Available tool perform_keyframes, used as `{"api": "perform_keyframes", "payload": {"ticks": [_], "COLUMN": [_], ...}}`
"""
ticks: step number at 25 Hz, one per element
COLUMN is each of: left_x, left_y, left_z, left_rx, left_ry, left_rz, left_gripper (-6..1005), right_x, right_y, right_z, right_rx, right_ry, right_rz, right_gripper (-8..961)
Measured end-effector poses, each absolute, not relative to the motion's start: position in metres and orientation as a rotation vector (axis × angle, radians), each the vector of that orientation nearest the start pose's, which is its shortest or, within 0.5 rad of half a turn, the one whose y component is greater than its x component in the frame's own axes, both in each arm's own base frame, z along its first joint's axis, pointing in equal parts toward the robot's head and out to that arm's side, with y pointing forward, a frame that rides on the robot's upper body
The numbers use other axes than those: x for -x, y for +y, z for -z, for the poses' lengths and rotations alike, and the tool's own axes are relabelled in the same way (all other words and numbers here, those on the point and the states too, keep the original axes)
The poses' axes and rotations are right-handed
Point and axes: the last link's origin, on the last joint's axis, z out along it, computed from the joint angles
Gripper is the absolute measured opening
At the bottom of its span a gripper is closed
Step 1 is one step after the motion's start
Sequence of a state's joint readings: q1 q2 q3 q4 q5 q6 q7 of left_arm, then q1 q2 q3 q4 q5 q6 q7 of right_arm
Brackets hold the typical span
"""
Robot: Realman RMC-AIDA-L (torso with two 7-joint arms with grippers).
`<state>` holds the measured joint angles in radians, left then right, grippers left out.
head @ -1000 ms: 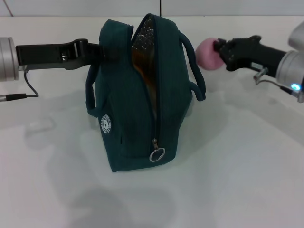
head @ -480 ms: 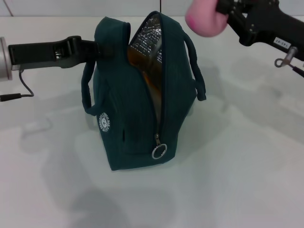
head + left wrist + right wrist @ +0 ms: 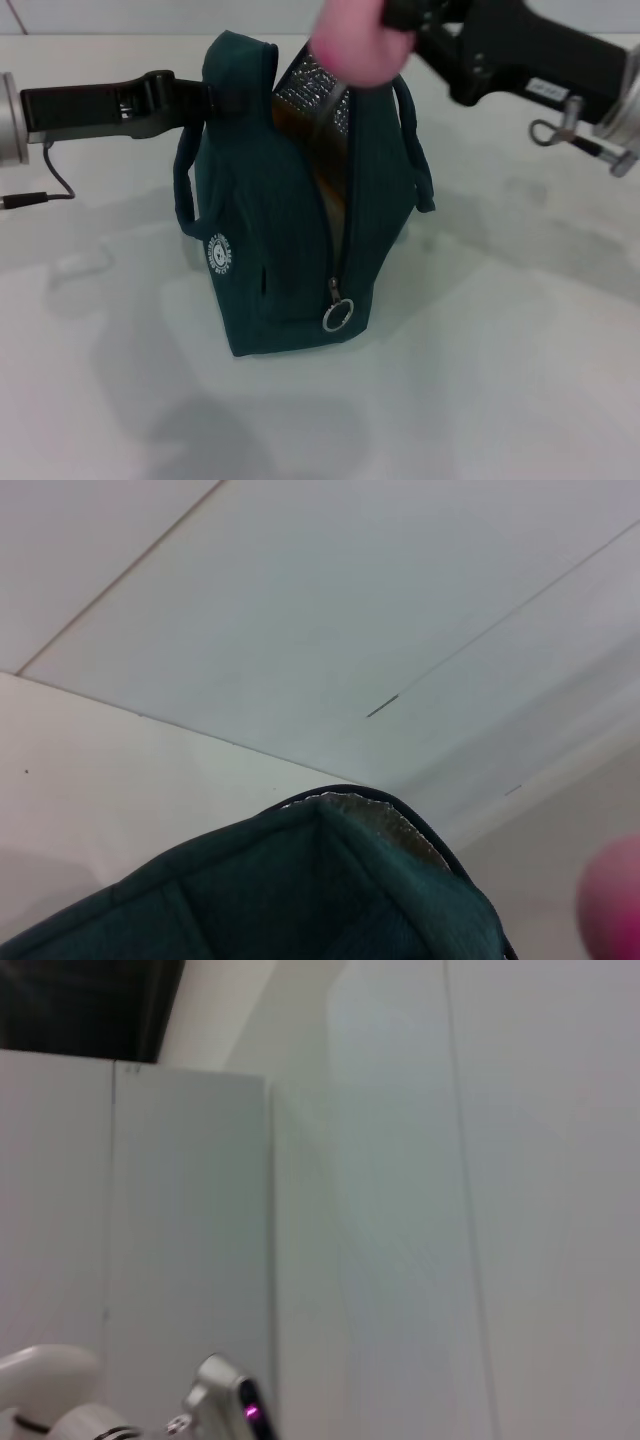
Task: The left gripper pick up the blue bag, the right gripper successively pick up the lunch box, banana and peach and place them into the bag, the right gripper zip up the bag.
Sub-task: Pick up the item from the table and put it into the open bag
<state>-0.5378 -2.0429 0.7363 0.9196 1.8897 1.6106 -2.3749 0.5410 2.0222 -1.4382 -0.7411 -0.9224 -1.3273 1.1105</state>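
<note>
The left arm reaches in level from the left, its left pincer (image 3: 205, 98) clamped on the upper left edge of the blue bag (image 3: 270, 230), which stands upright on the white tabletop (image 3: 500, 380). The bag's zip (image 3: 337, 312) is open, showing silver lining and something orange-brown inside. The right pincer (image 3: 395, 18) comes from the upper right, clamped on the pink peach (image 3: 355, 45) right over the bag's open mouth.
</note>
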Motion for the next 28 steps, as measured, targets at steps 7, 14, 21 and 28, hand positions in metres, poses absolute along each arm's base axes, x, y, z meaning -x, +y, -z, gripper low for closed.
{"api": "perform_keyframes", "payload": {"ticks": [7, 14, 21, 28], "left_x": [0.223, 0.225, 0.225, 0.227], "left_y": [0.357, 0.356, 0.356, 0.355], "left_z": [-0.057, -0.057, -0.056, -0.057], "left_rx": [2.425, 2.421, 2.424, 2.418], "left_ry": [-1.593, -1.592, -1.583, -1.587], "left_rz": [0.915, 0.913, 0.914, 0.912], "left_gripper": [53, 54, 53, 54], "right_x": [-0.136, -0.139, -0.139, -0.143], "right_y": [0.371, 0.371, 0.366, 0.361], "right_z": [0.019, 0.037, 0.046, 0.047], "right_rx": [2.548, 2.613, 2.662, 2.674], "right_ry": [0.171, 0.211, 0.206, 0.226], "right_rz": [-1.248, -1.165, -1.131, -1.139], "right_gripper": [33, 35, 36, 38]}}
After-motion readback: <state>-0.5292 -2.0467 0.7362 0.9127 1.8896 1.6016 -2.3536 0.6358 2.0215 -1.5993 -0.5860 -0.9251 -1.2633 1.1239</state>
